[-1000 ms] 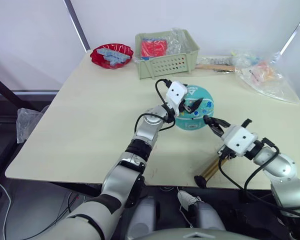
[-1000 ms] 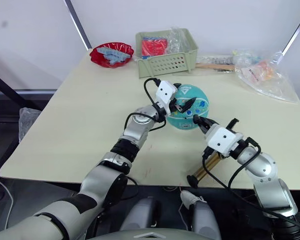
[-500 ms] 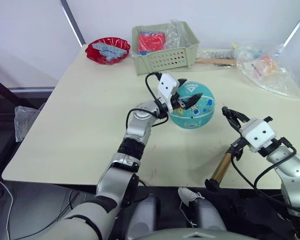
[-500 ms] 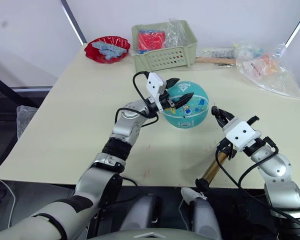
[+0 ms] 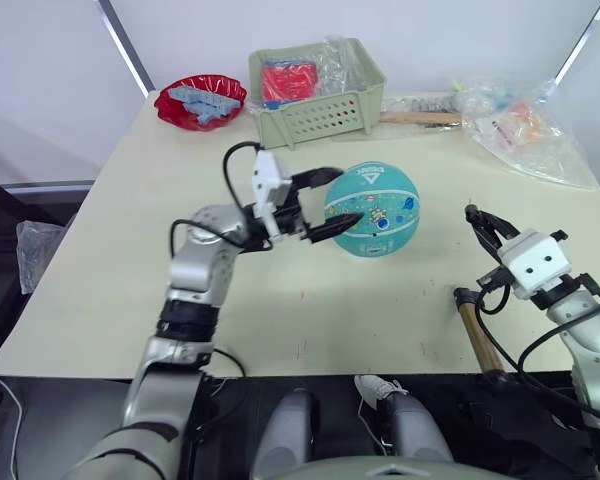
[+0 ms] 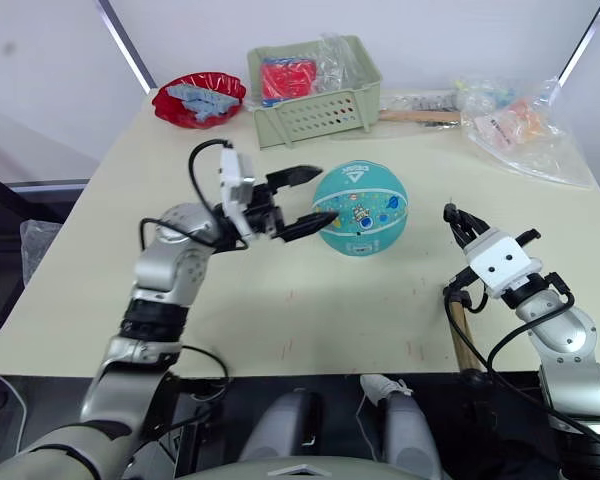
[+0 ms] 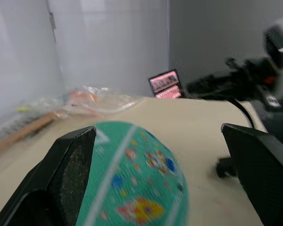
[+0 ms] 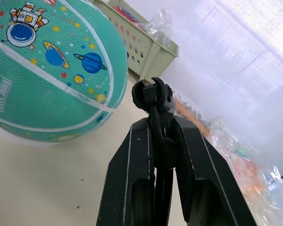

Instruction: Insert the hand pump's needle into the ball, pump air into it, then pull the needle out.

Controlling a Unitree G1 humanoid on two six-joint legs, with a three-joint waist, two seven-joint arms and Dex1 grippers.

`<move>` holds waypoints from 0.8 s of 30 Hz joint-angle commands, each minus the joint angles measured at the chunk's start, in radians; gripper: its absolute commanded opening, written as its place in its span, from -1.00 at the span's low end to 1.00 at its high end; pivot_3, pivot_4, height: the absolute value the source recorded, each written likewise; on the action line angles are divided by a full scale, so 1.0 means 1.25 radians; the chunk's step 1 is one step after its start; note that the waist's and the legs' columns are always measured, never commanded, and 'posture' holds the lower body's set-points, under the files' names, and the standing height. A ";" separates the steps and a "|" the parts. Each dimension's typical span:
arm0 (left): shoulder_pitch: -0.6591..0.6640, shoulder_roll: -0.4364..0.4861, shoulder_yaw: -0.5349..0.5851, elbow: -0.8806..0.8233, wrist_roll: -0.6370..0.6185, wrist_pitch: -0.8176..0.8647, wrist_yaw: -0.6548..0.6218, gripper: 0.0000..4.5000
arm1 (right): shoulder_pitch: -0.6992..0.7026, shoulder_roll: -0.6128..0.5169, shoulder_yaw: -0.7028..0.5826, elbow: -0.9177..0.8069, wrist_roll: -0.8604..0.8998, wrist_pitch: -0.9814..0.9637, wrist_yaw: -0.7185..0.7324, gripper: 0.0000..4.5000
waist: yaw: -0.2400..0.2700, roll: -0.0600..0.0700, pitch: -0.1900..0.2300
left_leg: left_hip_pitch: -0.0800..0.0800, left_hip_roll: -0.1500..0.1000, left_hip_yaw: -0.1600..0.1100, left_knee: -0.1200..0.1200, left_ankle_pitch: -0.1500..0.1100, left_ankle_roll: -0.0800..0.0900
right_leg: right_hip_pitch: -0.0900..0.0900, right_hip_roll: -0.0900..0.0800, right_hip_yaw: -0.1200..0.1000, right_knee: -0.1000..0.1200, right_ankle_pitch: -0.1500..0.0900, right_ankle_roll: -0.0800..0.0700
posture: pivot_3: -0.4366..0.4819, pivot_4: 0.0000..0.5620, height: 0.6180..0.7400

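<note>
1. Two grippers have withdrawn from the teal-turquoise ball with cartoon prints (image 5: pixel 372 209) within the last second. A second ago both were at the ball; now it sits unheld, mid-tabletop, towards the far edge.
2. The left gripper (image 5: pixel 326 203) has let go and backed off to the ball's left; its black fingers (image 7: pixel 68 176) are spread wide, one tip near the ball's surface.
3. The right gripper (image 5: pixel 482 223) has pulled away towards the right edge, clamped on the small black fitting (image 8: pixel 153 96) of the thin black hose.
4. The brass-gold hand pump with black T-handle (image 5: pixel 477 338) lies at the near right edge.
5. Judgement: the needle appears to be out, so the extraction looks complete.
</note>
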 commanded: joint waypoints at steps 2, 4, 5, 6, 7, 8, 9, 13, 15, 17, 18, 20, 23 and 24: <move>0.113 0.097 0.044 -0.114 -0.086 0.036 -0.109 1.00 | -0.015 -0.014 -0.045 0.012 0.024 -0.012 -0.006 -0.97 | -0.003 0.000 0.000 | 0.001 0.001 0.001 0.000 0.000 0.000 | 0.000 0.000 0.002 0.000 0.000 0.000 | -0.05 -0.47 0.96; 0.150 0.119 0.049 -0.134 -0.100 0.037 -0.128 1.00 | -0.021 -0.017 -0.057 0.024 0.033 -0.012 -0.006 -0.97 | 0.005 0.000 0.000 | 0.000 0.001 0.001 0.000 0.000 0.000 | 0.000 0.000 0.002 0.000 0.000 0.000 | -0.05 -0.47 0.96; 0.170 0.127 0.053 -0.143 -0.104 0.035 -0.136 1.00 | -0.027 -0.019 -0.064 0.031 0.038 -0.011 -0.006 -0.97 | 0.006 0.000 0.000 | 0.000 0.001 0.001 0.000 0.000 0.000 | 0.000 0.000 0.002 0.000 0.000 0.000 | -0.05 -0.47 0.96; 0.185 0.133 0.057 -0.152 -0.110 0.037 -0.138 1.00 | -0.033 -0.020 -0.070 0.036 0.043 -0.009 -0.006 -0.97 | 0.007 0.000 0.000 | 0.000 0.001 0.001 0.000 0.000 0.000 | 0.000 0.000 0.002 0.000 0.000 0.000 | -0.05 -0.47 0.96; 0.201 0.136 0.064 -0.163 -0.117 0.042 -0.137 1.00 | -0.040 -0.021 -0.075 0.043 0.049 -0.006 -0.006 -0.97 | 0.005 0.000 0.000 | 0.000 0.001 0.001 0.001 0.000 0.000 | 0.000 0.000 0.002 0.000 0.000 0.000 | -0.05 -0.47 0.96; 0.214 0.138 0.070 -0.171 -0.124 0.046 -0.134 1.00 | -0.046 -0.022 -0.080 0.049 0.054 -0.005 -0.006 -0.97 | 0.005 0.000 0.000 | 0.001 0.001 0.002 0.001 0.000 0.000 | -0.001 0.000 0.003 0.000 0.000 0.000 | -0.05 -0.47 0.96; 0.226 0.142 0.075 -0.180 -0.129 0.047 -0.132 1.00 | -0.053 -0.023 -0.084 0.056 0.060 -0.003 -0.007 -0.97 | 0.005 0.000 0.000 | 0.001 0.002 0.003 0.001 0.000 0.000 | -0.001 0.000 0.003 0.000 0.000 0.000 | -0.05 -0.47 0.96; 0.271 0.160 0.090 -0.195 -0.128 0.031 -0.140 1.00 | -0.083 -0.017 -0.096 0.080 0.083 0.011 -0.015 -0.97 | 0.005 0.000 0.000 | 0.001 0.002 0.003 0.001 0.000 0.000 | -0.001 0.000 0.003 0.001 0.000 0.000 | -0.05 -0.47 0.96; 0.294 0.172 0.099 -0.197 -0.125 0.021 -0.147 1.00 | -0.103 -0.010 -0.099 0.093 0.097 0.024 -0.021 -0.97 | 0.003 0.001 0.000 | 0.001 0.002 0.003 0.000 0.000 0.000 | -0.001 0.001 0.004 0.001 0.000 0.000 | -0.05 -0.47 0.96; 0.311 0.178 0.108 -0.194 -0.124 0.014 -0.148 1.00 | -0.119 -0.004 -0.100 0.105 0.108 0.035 -0.029 -0.97 | 0.003 0.001 0.000 | 0.001 0.002 0.004 0.000 0.000 0.000 | -0.001 0.001 0.004 0.001 0.000 0.000 | -0.05 -0.47 0.96; 0.318 0.182 0.112 -0.187 -0.119 0.006 -0.151 1.00 | -0.127 0.000 -0.099 0.111 0.114 0.042 -0.035 -0.97 | 0.004 0.001 0.000 | 0.001 0.002 0.004 0.000 0.000 0.000 | -0.001 0.001 0.004 0.001 0.000 0.000 | -0.05 -0.47 0.96; 0.327 0.189 0.114 -0.177 -0.108 -0.011 -0.158 1.00 | -0.138 0.006 -0.100 0.120 0.122 0.052 -0.044 -0.97 | 0.004 0.001 0.000 | 0.001 0.002 0.004 0.000 0.000 0.000 | -0.002 0.001 0.004 0.001 0.000 0.000 | -0.05 -0.47 0.96; 0.332 0.190 0.119 -0.167 -0.109 -0.021 -0.157 1.00 | -0.148 0.013 -0.104 0.130 0.131 0.067 -0.056 -0.97 | 0.006 0.001 0.000 | 0.001 0.002 0.004 0.000 0.000 0.000 | -0.002 0.001 0.004 0.001 0.000 0.000 | -0.05 -0.47 0.96; 0.333 0.190 0.120 -0.164 -0.111 -0.022 -0.157 1.00 | -0.151 0.014 -0.104 0.134 0.133 0.072 -0.061 -0.97 | 0.006 0.001 0.000 | 0.001 0.002 0.004 0.000 0.000 0.000 | -0.002 0.001 0.004 0.001 0.000 0.000 | -0.05 -0.47 0.96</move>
